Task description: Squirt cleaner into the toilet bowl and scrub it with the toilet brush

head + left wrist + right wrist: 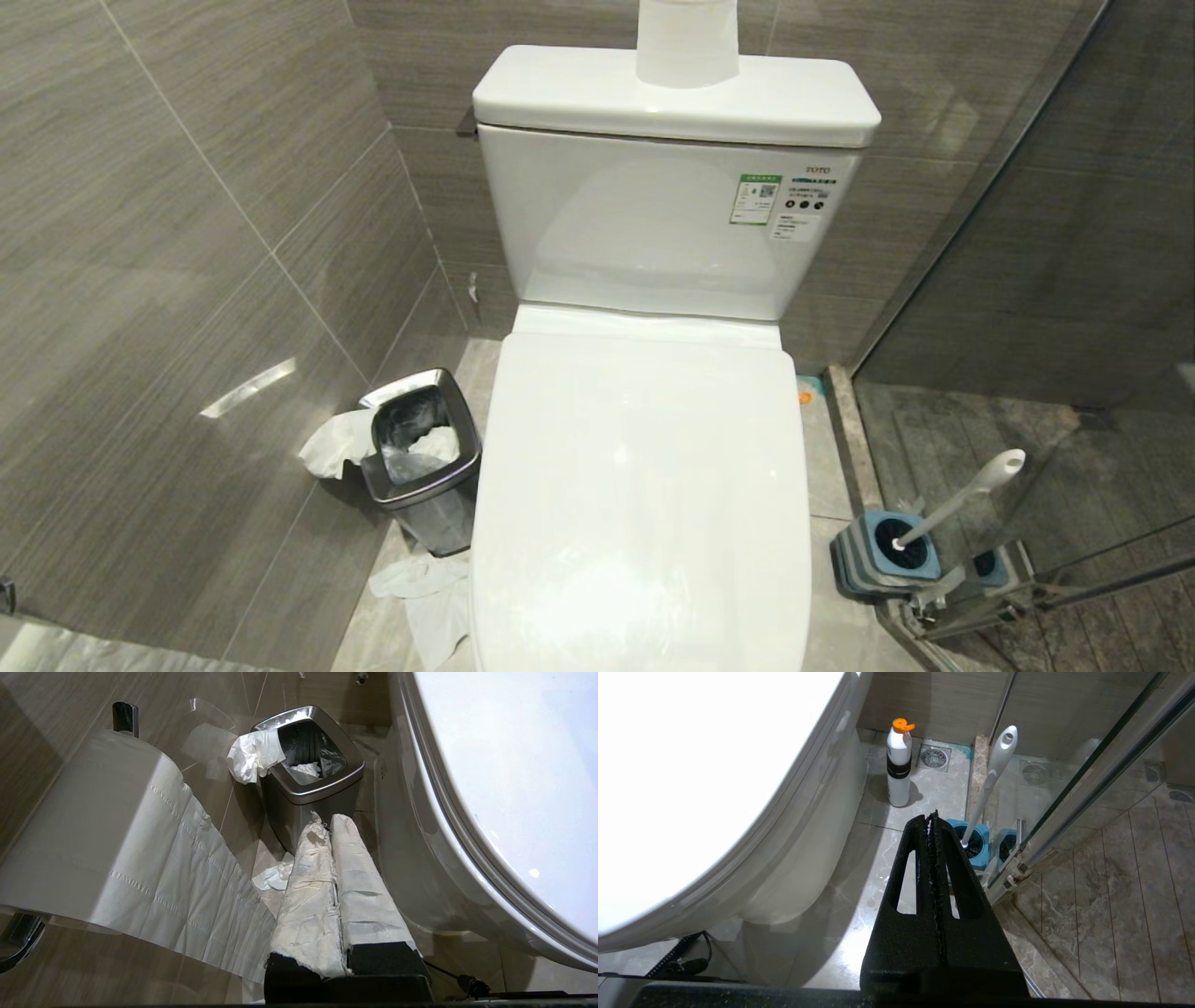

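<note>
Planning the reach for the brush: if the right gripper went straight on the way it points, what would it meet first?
Probably the blue brush holder, just beyond the shut right gripper, with the toilet brush standing in it; depth is hard to judge.

The toilet lid and tank are glossy white ceramic or plastic. The waste bin is brushed steel. The paper roll is soft, embossed paper. The cleaner is smooth plastic. Wall tiles look satin, faintly grained.
</note>
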Tool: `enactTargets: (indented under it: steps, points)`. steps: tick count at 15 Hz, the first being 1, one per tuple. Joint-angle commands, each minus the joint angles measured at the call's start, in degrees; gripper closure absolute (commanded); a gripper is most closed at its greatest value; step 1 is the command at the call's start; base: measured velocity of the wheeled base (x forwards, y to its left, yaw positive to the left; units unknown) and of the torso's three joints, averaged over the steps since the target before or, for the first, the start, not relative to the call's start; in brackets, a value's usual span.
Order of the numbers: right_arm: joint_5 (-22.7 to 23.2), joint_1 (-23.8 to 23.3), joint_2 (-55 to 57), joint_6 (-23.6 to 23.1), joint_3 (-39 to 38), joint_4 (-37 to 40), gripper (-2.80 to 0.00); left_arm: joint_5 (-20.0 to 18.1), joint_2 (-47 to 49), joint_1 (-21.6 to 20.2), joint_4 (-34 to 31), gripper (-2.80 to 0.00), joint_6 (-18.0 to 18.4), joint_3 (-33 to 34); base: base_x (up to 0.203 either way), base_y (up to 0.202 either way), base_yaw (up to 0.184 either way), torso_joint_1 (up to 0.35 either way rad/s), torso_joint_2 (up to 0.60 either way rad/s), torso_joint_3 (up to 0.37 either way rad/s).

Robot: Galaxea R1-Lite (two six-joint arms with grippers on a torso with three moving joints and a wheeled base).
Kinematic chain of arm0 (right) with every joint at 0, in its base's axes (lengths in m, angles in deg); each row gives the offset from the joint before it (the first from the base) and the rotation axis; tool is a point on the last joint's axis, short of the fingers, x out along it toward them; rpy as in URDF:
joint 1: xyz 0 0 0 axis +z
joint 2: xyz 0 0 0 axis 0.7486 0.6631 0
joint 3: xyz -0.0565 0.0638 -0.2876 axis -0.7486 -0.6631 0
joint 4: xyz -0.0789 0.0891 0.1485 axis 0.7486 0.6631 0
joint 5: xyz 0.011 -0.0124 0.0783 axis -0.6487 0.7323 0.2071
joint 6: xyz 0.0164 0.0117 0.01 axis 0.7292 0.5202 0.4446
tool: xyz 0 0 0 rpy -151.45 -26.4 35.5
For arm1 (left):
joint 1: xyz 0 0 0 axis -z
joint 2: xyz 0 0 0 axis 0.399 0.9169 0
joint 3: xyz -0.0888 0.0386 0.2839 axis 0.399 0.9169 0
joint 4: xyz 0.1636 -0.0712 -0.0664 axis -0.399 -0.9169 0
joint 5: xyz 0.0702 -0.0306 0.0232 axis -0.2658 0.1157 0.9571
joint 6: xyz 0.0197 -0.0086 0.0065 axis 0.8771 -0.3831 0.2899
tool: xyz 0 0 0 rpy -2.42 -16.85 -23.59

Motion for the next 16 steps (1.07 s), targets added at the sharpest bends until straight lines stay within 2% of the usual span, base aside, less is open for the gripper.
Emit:
enactTargets:
  steps: [1,16]
  points:
    - [0.04,0.02,0.05,0.02,0.01,0.01,0.0,-0.01,0.03,0.04,0.0,0.0,0.0,0.09,0.0,0.0,0.0,0.0,0.0,0.0]
    - [0.03,0.02,0.05,0.02,0.0,0.01,0.0,-0.01,0.0,-0.04,0.0,0.0,0.0,0.09,0.0,0.0,0.0,0.0,0.0,0.0]
